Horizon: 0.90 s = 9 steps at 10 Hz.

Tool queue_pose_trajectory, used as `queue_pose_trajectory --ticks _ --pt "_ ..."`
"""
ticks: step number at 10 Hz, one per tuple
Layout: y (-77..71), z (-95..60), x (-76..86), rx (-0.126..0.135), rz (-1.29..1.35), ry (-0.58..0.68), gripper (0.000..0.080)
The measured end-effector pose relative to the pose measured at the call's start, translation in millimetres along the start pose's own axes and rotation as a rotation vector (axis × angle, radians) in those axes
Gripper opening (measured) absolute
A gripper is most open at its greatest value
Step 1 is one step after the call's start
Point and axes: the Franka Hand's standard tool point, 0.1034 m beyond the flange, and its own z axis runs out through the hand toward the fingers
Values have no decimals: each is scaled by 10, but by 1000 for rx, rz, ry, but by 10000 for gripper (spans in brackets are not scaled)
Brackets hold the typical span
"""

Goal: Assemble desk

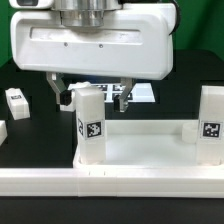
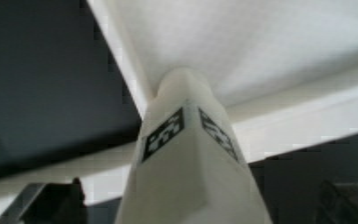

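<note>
Now the gripper [image 1: 92, 100] hangs just over a white leg [image 1: 90, 130]. Its two dark fingers [image 1: 58, 92] are spread wide, one on each side of the top of the leg. They hold nothing. In the wrist view the leg [image 2: 194, 150] stands tall in the middle, and the fingers [image 2: 51, 205] sit far out on both sides of it, with a gap you can see. The gripper [image 2: 202, 205] is let go and wide.

The leg stands straight up at a near corner of the big white tabletop [image 1: 140, 160], on the exterior view's left. It has a black and white tag on its front. I cannot tell how tight it sits in its hole.

A second leg [image 1: 210, 125] stands up too, at the other near corner, on the exterior view's right. It also has a tag.

The tabletop lies flat on the black table [image 1: 30, 140], close to the front. It looks like a tray with low walls. In the wrist view the tabletop [image 2: 282, 60] shows as a white sheet behind the leg.

A small white block [image 1: 16, 100] lies on the table, well apart from the desk, on the exterior view's left.
</note>
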Motion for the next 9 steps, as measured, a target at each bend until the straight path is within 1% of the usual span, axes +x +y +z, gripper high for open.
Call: queue_pose_trajectory --ticks 5,7,9 --pt "9 -11 7 -8 -376 -1 649" --pt "19 -8 7 -12 -401 -2 649" --pt "20 -4 5 -12 -400 -3 388"
